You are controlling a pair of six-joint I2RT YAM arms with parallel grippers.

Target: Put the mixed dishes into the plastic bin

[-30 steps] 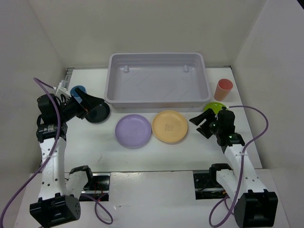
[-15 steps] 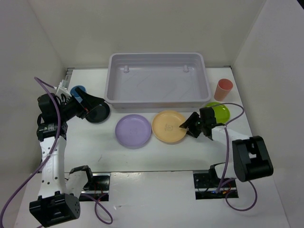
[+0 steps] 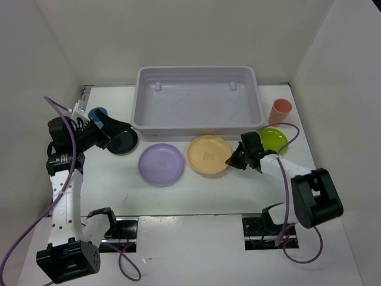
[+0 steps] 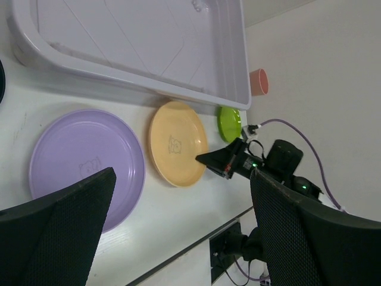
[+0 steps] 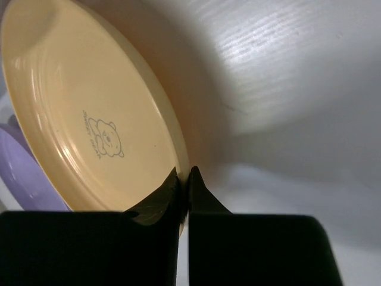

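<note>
Top cam: shows the bin (image 3: 196, 122) at the far middle of the table (image 3: 178, 193). Shows the lilac plate (image 3: 161, 165) and yellow plate (image 3: 208, 155) side by side just in front of it, rims touching or close to it. Puts the green plate (image 3: 272, 139) off the bin's near right corner, with the pink cup (image 3: 280, 111) upright behind it, beside the bin's right wall. Puts the black plate (image 3: 125, 142) off the near left corner, blue cup (image 3: 97, 112) just behind that. Has the right claw (image 3: 231, 161) low at the yellow plate's right edge, between the yellow and green plates. Has the left claw (image 3: 121, 133) above the black plate, spread wide, gripping nothing.

Left wrist cam: looks across the table past two wide-apart fingers (image 4: 59, 232). Catches the lilac plate nearest and the yellow plate beyond, right claw's tip at the yellow rim. Confirms all the dishes in view sit outside the bin.

Right wrist cam: shows both fingertips (image 5: 161, 199) closed to a hairline, pinching the yellow plate's rim. Shows a bear print (image 5: 106, 136) on the plate face and the lilac plate against its edge at lower left.
</note>
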